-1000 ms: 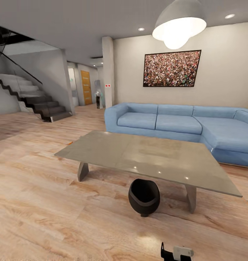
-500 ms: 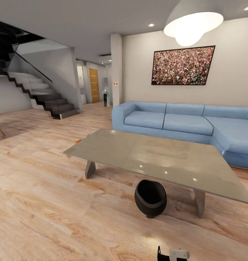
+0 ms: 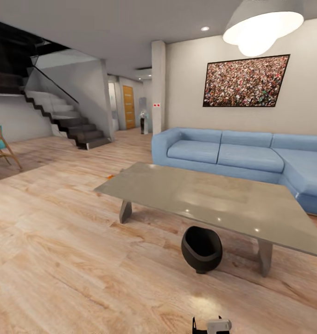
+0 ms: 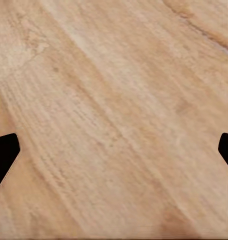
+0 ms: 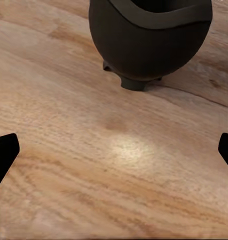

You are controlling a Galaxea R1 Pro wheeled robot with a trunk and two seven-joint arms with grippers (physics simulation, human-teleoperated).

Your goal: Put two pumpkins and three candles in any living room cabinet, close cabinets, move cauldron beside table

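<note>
- One black, round-bellied cauldron [image 3: 201, 249] stands on the pale wood-plank floor [image 3: 61, 260] in the head view, tucked just under the near long edge of the low grey slab-topped table [image 3: 214, 199], beside its near right leg. A tiny orange speck [image 3: 110, 176] lies on the floor past the table's far left corner; it may be a pumpkin, but it is too small to tell. A long blue sofa [image 3: 232, 155] sits beyond the table's far edge, with a dark staircase [image 3: 61, 118] and a wooden folding chair [image 3: 1, 148] off to the left. A bit of the robot [image 3: 212, 325] pokes in at the bottom edge, too little of it to judge by.
- Two dark fingertips of the left gripper [image 4: 114, 152] sit at opposite edges of the left wrist view, spread wide with nothing between them but bare floor boards.
- Two fingertips of the right gripper [image 5: 114, 152] likewise stand far apart in the right wrist view, empty; the cauldron [image 5: 149, 40] rests upright on its small foot ahead of them, near but not touched.
- Several risks, as I judge them: the cauldron already looks placed by the table, so a careless base turn or a low right arm could knock it over or push it away. No candles or dark cabinet are visible here, so driving off without searching the floor near that orange speck could leave an item behind.
</note>
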